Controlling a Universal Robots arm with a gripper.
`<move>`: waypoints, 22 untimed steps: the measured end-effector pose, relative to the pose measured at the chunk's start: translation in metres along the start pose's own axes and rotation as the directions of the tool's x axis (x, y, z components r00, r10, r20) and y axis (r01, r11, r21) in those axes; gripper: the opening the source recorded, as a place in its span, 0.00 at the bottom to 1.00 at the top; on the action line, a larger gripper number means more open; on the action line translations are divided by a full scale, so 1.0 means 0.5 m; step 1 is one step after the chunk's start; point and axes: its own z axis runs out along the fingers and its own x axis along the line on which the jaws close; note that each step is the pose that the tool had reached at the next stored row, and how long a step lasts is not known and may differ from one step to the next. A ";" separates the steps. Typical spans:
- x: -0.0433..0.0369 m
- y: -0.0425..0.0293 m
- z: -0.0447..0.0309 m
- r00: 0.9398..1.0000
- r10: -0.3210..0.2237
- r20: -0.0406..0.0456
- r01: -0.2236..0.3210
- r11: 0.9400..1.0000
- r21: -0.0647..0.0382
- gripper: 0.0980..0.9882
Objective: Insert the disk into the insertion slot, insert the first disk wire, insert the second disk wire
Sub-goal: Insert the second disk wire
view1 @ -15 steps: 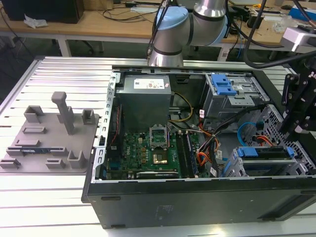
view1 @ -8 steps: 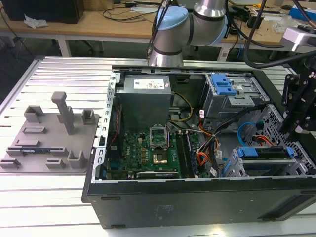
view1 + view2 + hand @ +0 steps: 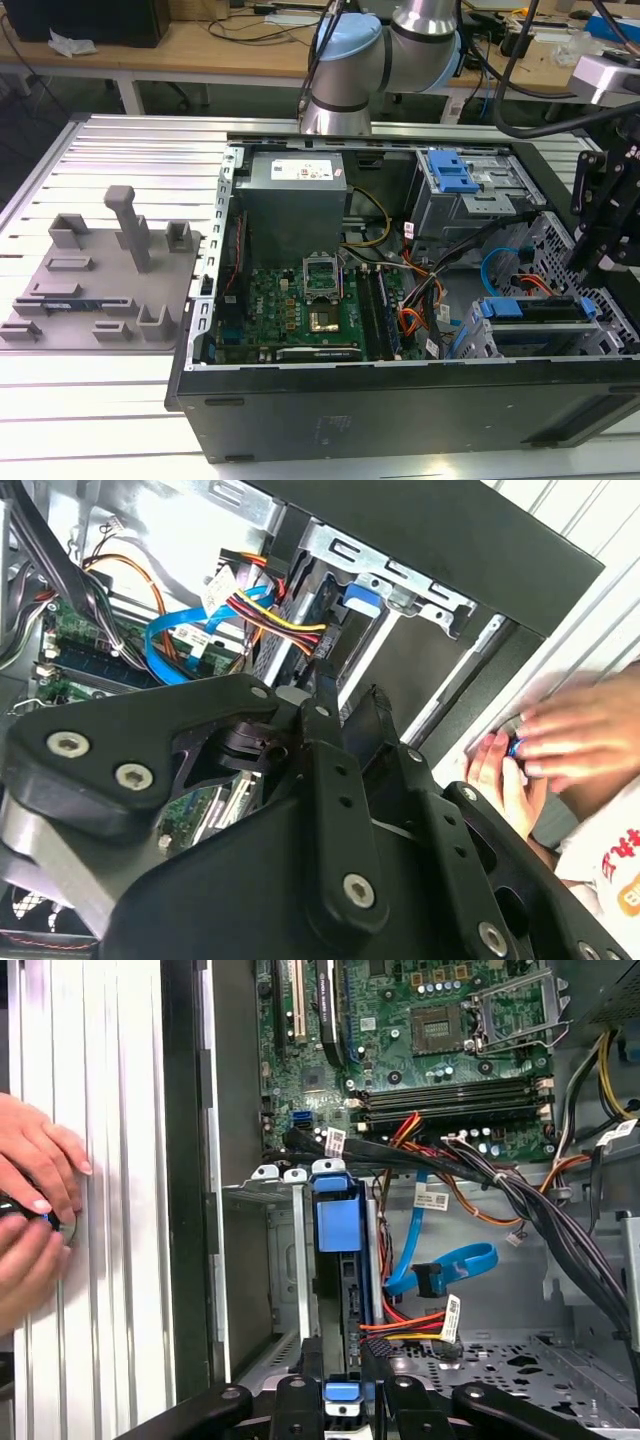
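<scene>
The disk (image 3: 338, 1225), silver in its bright blue carrier, lies inside the insertion slot (image 3: 285, 1260), a silvery perforated cage at the case's front corner. In the exterior view the disk (image 3: 535, 308) sits low on that view's right in the insertion slot (image 3: 545, 340). My black gripper (image 3: 342, 1360) straddles the disk's near end; it hangs over that end (image 3: 597, 285) in the exterior view. A red, yellow and black wire bundle (image 3: 410, 1325) runs to the disk's edge right beside the gripper (image 3: 350, 705). A blue flat wire (image 3: 440, 1260) hangs loose nearby.
A person's hands (image 3: 30, 1210) rest on the ribbed table outside the case wall, and show again (image 3: 560, 745). A taller grey bay with a blue latch (image 3: 450, 175) stands behind. The motherboard (image 3: 300, 300) and black cable bundles (image 3: 500, 1180) crowd the case. A grey fixture plate (image 3: 95, 270) lies on the exterior view's left.
</scene>
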 end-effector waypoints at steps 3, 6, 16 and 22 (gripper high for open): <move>0.000 0.000 0.000 1.000 0.000 -0.002 0.000 1.000 0.000 0.23; -0.060 0.004 -0.011 0.999 0.003 -0.033 -0.002 1.000 0.002 0.23; -0.111 0.042 -0.014 0.996 -0.021 -0.088 0.022 1.000 0.011 0.23; -0.110 0.052 -0.013 0.993 -0.074 -0.093 0.076 0.997 0.022 0.23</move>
